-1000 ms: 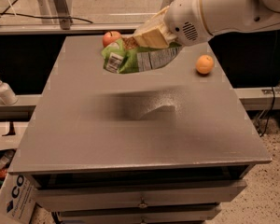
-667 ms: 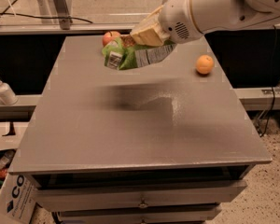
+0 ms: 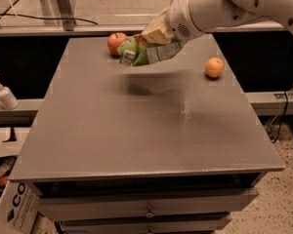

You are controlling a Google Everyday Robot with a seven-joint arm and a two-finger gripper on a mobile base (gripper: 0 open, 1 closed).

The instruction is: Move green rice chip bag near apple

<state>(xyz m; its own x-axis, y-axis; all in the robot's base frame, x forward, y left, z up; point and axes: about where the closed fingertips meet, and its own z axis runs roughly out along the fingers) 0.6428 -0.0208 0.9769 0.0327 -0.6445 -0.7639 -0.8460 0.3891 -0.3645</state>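
The green rice chip bag (image 3: pixel 142 54) hangs in the air above the far part of the grey table (image 3: pixel 136 126), tilted, its back label showing. My gripper (image 3: pixel 155 33) is shut on the bag's upper edge and holds it just right of the red apple (image 3: pixel 116 42), which sits near the table's far edge. The bag's left end reaches close to the apple; I cannot tell if they touch. The bag's shadow lies on the table below it.
A small orange fruit (image 3: pixel 214 67) sits at the table's right side. My white arm (image 3: pixel 234 6) comes in from the upper right. A white pump bottle (image 3: pixel 3 94) stands on a ledge left of the table. Drawers run under the table's front.
My gripper has carried the bag away, toward the table's far edge, closer to the apple. The apple and the orange fruit have not moved.
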